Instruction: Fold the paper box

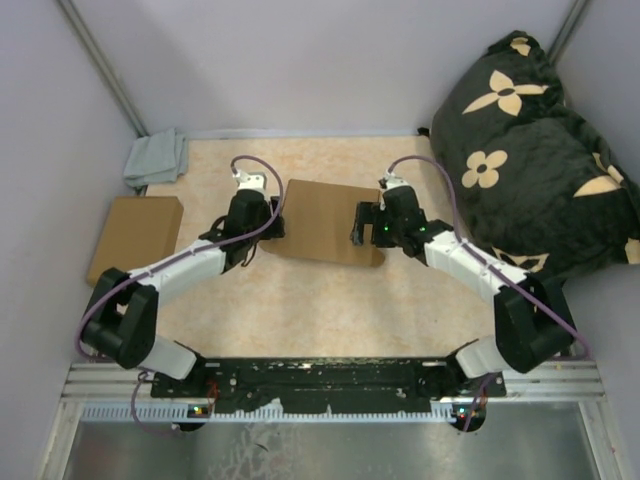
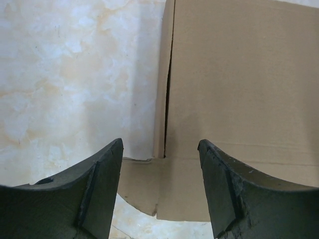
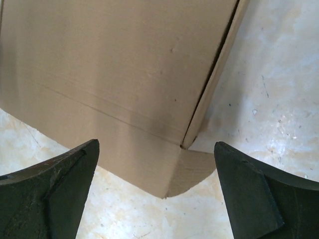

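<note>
The paper box (image 1: 322, 222) lies as a flat brown cardboard sheet with creases and rounded corner tabs in the middle of the table. My left gripper (image 1: 270, 224) is open over the sheet's left edge. In the left wrist view the sheet (image 2: 239, 74) shows a narrow side flap and a rounded tab between the open left gripper (image 2: 159, 145). My right gripper (image 1: 363, 224) is open over the sheet's right part. In the right wrist view the sheet (image 3: 114, 59) and its corner tab lie ahead of the open right gripper (image 3: 156, 145). Neither gripper holds anything.
A plain compact cardboard box (image 1: 135, 236) sits at the left. A grey cloth (image 1: 157, 158) lies at the back left corner. A large black cushion with tan flowers (image 1: 530, 150) fills the back right. Walls enclose the beige tabletop (image 1: 330, 310).
</note>
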